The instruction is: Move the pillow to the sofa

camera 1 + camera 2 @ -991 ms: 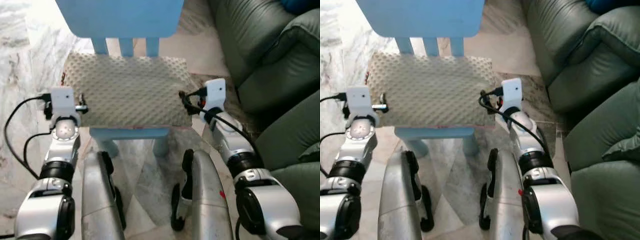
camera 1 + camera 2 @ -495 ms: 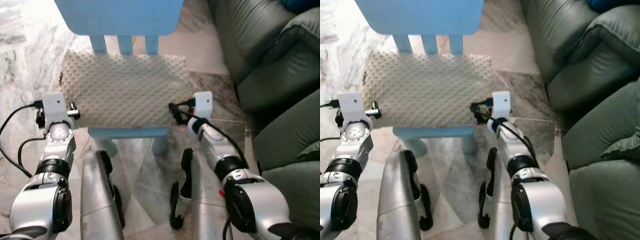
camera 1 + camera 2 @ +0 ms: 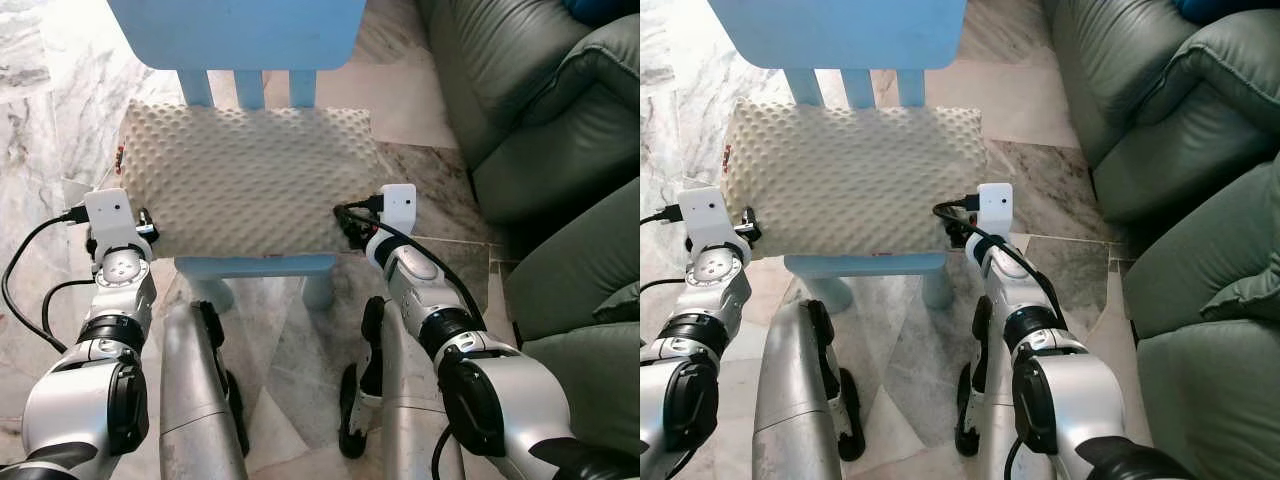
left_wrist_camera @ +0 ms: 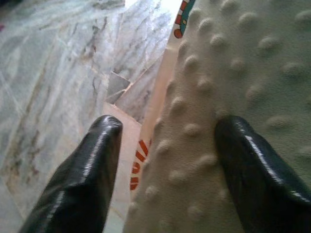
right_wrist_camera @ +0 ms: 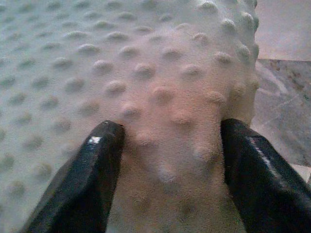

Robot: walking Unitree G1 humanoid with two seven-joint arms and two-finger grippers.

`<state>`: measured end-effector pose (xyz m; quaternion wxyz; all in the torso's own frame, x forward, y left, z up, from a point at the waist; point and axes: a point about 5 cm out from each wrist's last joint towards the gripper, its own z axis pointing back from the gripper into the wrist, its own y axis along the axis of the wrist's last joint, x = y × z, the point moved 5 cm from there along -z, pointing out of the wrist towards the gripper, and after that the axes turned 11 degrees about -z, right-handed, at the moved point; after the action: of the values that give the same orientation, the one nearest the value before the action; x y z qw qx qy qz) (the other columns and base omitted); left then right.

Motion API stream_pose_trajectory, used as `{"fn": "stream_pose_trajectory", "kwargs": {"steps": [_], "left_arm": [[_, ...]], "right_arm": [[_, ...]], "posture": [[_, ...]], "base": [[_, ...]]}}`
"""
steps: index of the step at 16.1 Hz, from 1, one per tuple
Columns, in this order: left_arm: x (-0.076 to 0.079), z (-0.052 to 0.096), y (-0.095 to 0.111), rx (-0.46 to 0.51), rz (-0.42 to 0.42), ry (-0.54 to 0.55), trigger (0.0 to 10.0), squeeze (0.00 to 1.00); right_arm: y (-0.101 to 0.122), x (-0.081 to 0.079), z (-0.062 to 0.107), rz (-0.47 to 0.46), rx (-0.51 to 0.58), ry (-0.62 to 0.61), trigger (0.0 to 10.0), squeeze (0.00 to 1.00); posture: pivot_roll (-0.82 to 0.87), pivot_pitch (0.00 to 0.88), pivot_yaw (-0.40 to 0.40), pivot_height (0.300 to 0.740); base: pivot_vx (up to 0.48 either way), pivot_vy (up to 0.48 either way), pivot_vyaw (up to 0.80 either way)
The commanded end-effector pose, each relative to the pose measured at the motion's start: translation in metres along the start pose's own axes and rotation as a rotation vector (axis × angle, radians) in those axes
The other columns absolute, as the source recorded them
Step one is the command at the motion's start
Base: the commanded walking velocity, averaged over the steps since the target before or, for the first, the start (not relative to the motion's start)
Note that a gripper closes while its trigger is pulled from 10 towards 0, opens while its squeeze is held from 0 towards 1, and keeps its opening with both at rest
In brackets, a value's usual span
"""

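Observation:
A cream pillow point(image 3: 245, 175) with a bumpy surface lies across the seat of a light blue chair point(image 3: 262, 266). My left gripper point(image 4: 165, 145) is at the pillow's near left corner, its black fingers point(image 4: 92, 165) open on either side of the edge. At the near right corner, my right gripper point(image 5: 167, 160) has its two fingers point(image 5: 87, 179) open around the pillow's edge. In the head views both grippers are at the pillow's side edges, near the front corners. The green sofa point(image 3: 530, 110) stands to the right.
The chair's backrest point(image 3: 240, 30) rises right behind the pillow. My own legs point(image 3: 200, 400) stand on the marble floor point(image 3: 50, 130) in front of the chair. The sofa's arm and cushions point(image 3: 580, 270) are close beside my right arm.
My right gripper has slid in and my left one out, both back to the pillow's near corners, with their fingers open. The pillow's front edge still lies flat.

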<state>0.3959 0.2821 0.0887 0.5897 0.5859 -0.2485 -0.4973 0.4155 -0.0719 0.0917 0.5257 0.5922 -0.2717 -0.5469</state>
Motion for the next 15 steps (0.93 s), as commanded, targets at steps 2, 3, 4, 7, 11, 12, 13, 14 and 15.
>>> {"fn": "stream_pose_trajectory", "kwargs": {"steps": [2, 3, 4, 7, 11, 12, 13, 14, 15], "left_arm": [[0.005, 0.003, -0.017, -0.067, 0.018, -0.026, 0.0, 0.0], [0.005, 0.002, -0.017, -0.073, 0.016, -0.033, 0.0, 0.0], [0.007, 0.002, -0.017, -0.082, 0.042, -0.043, 0.0, 0.0], [0.021, 0.004, -0.015, -0.086, 0.097, -0.114, 0.0, 0.0], [0.034, 0.008, -0.025, -0.136, 0.116, -0.186, 0.0, 0.0], [0.034, 0.008, -0.026, -0.142, 0.11, -0.189, 0.0, 0.0], [0.032, 0.008, -0.029, -0.147, 0.106, -0.18, 0.0, 0.0], [0.032, 0.008, -0.029, -0.148, 0.105, -0.18, 0.0, 0.0], [0.03, 0.008, -0.029, -0.146, 0.097, -0.176, 0.0, 0.0]], "right_arm": [[-0.015, 0.002, 0.002, -0.022, -0.051, -0.017, 0.0, 0.0], [-0.015, 0.002, 0.002, -0.024, -0.055, -0.018, 0.0, 0.0], [-0.017, 0.003, 0.003, -0.047, -0.065, -0.024, 0.0, 0.0], [-0.02, 0.005, 0.003, -0.072, -0.086, -0.025, 0.0, 0.0], [-0.021, 0.008, 0.004, -0.08, -0.092, -0.037, 0.0, 0.0], [-0.021, 0.009, 0.004, -0.08, -0.094, -0.038, 0.0, 0.0], [-0.022, 0.01, 0.005, -0.075, -0.099, -0.04, 0.0, 0.0], [-0.022, 0.01, 0.005, -0.074, -0.1, -0.041, 0.0, 0.0], [-0.022, 0.011, 0.005, -0.071, -0.101, -0.043, 0.0, 0.0]], "posture": [[0.08, 0.326, -0.081, 0.513], [0.08, 0.326, -0.082, 0.513], [0.08, 0.332, -0.082, 0.513], [0.08, 0.321, -0.081, 0.513], [0.07, 0.315, -0.079, 0.513], [0.07, 0.316, -0.079, 0.513], [0.07, 0.315, -0.079, 0.513], [0.07, 0.313, -0.081, 0.513], [0.07, 0.311, -0.083, 0.513]], "base": [[0.0, 0.0, 0.0], [0.0, 0.0, 0.0], [0.0, 0.0, 0.0], [0.0, 0.0, 0.0], [0.0, 0.0, 0.0], [0.0, 0.0, 0.0], [0.0, 0.0, 0.0], [0.0, 0.0, 0.0], [0.0, 0.0, 0.0]]}}
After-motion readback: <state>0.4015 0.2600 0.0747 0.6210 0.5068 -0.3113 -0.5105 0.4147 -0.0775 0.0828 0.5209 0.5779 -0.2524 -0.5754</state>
